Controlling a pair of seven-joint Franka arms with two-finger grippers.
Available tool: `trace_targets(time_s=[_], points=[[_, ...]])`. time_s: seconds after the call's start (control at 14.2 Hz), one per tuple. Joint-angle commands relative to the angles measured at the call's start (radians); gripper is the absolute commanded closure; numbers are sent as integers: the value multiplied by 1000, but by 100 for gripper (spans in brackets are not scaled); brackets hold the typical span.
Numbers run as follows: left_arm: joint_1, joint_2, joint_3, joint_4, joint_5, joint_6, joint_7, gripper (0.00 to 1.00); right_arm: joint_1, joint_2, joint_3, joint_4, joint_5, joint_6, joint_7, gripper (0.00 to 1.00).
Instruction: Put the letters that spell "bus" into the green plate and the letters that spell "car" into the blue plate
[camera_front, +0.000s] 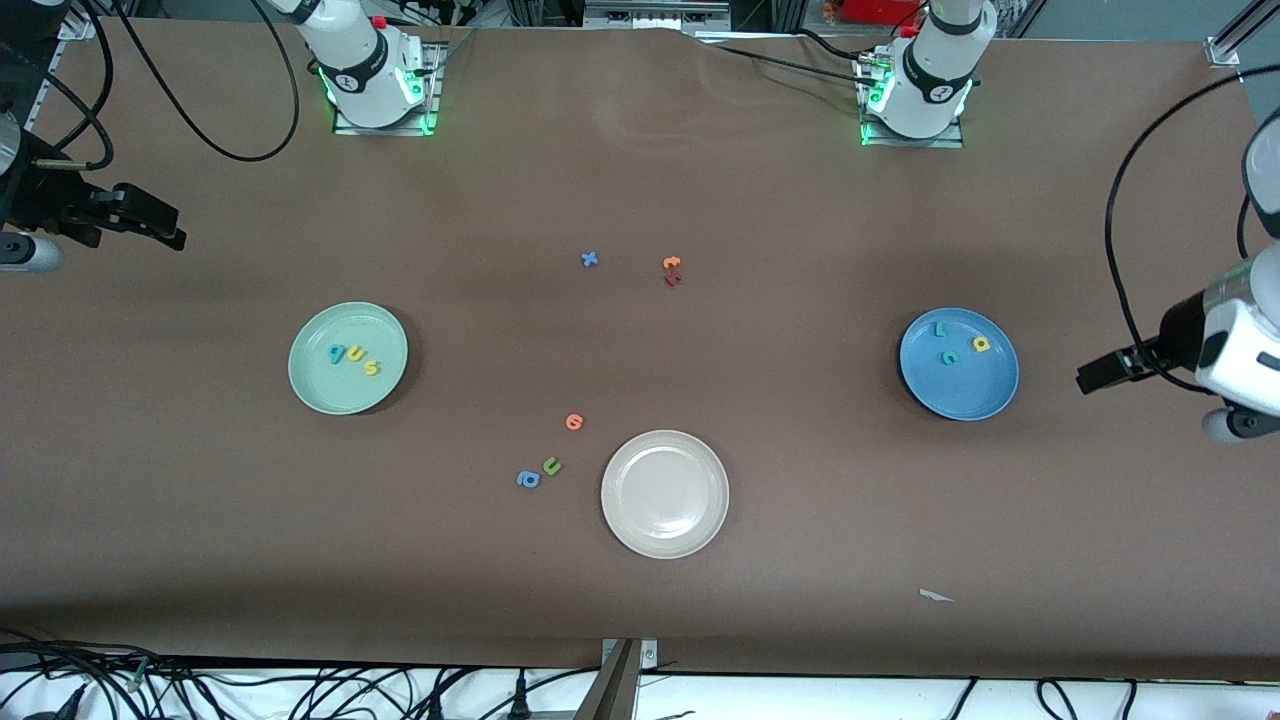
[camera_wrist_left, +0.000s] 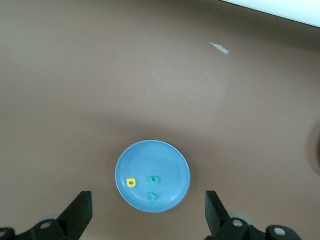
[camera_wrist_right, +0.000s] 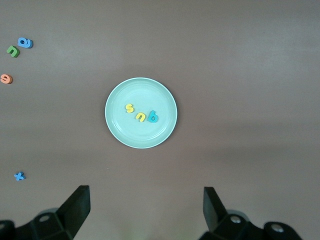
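Left wrist view first: my left claw (camera_wrist_left: 147, 212) hangs with its fingers spread wide and nothing between them or touching them. The blue plate (camera_wrist_left: 153, 176) sits on the tabletop just ahead of the fingertips, carrying the yellow "a" (camera_wrist_left: 131, 183), the teal "c" (camera_wrist_left: 155, 179) and the thin teal "r" (camera_wrist_left: 153, 197). That last one is tiny here, so I take it for the "r" with some caution.

In the right wrist view, my right claw (camera_wrist_right: 145, 210) is just as wide open and just as empty, raised above the tabletop. The green plate (camera_wrist_right: 141, 112) lies a little ahead of it, holding the yellow "s" (camera_wrist_right: 130, 108), the yellow "u" (camera_wrist_right: 141, 117) and the teal looped letter (camera_wrist_right: 153, 117) in a row.

Both words look sorted, so I judge the risk now to be undoing that. A careless descent or sweep of either arm could clip a plate rim and flick those light foam letters out. The other hazard lies farther from my right claw: the green "u" (camera_wrist_right: 12, 51), the blue "a" (camera_wrist_right: 25, 42) and the orange round letter (camera_wrist_right: 6, 78) are lookalikes, and grabbing one would spoil a finished plate. The cream-white plate (camera_front: 664, 493) should stay out of it.
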Motion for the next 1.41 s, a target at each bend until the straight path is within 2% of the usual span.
trace_targets(time_s=[0.0,0.14,0.28,0.56,0.71,0.85,0.99,1.34], points=[[-104,-136,109,-149,-44,27,51,7,3,5,-3,19,-4,-17,-9,0],[-91,-200,111,-253,-104,128,51,5,3,5,-3,18,-4,-17,-12,0],[-73,-207,106,-267,-121,141,55,6,3,5,-3,18,-4,-18,-15,0],[-85,-319,109,-416,-126,248,84,5,3,4,-3,16,-4,-17,-20,0],[-71,-316,103,-407,-123,251,95,1,3,4,-3,16,-6,-15,-23,0],[-53,-305,78,-387,-123,250,124,1,3,4,-3,16,-7,-15,-23,0],[-54,-273,78,-367,-113,250,141,0,3,4,-3,16,-13,-15,-23,0],[-54,-273,77,-353,-113,242,190,0,3,4,-3,16,-13,-15,-23,0]])
